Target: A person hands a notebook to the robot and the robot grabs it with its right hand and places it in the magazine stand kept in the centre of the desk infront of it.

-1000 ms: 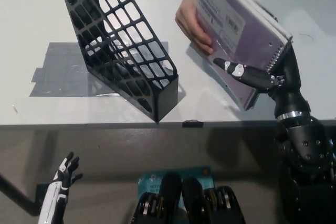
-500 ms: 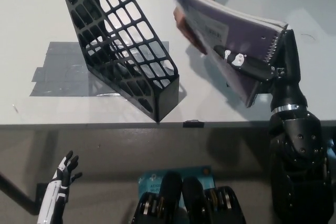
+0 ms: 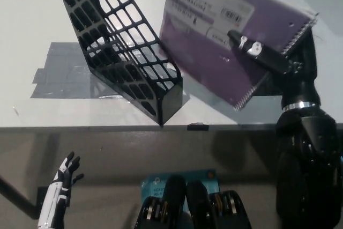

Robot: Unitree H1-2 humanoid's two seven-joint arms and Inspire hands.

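Head view showed the black right robot hand (image 3: 268,57) clamped on a purple notebook (image 3: 214,36), held above the desk (image 3: 32,20) right of the magazine stand (image 3: 120,52). Next, presumably, carrying it over the stand's opening. White left robot hand (image 3: 61,183) rested low, fingers spread.

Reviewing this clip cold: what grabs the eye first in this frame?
The purple spiral notebook, held up at upper right by the black right hand, its cover facing the camera. Next, the black lattice magazine stand standing left of it on the white desk, over grey tape patches. The white left hand rests open at lower left.
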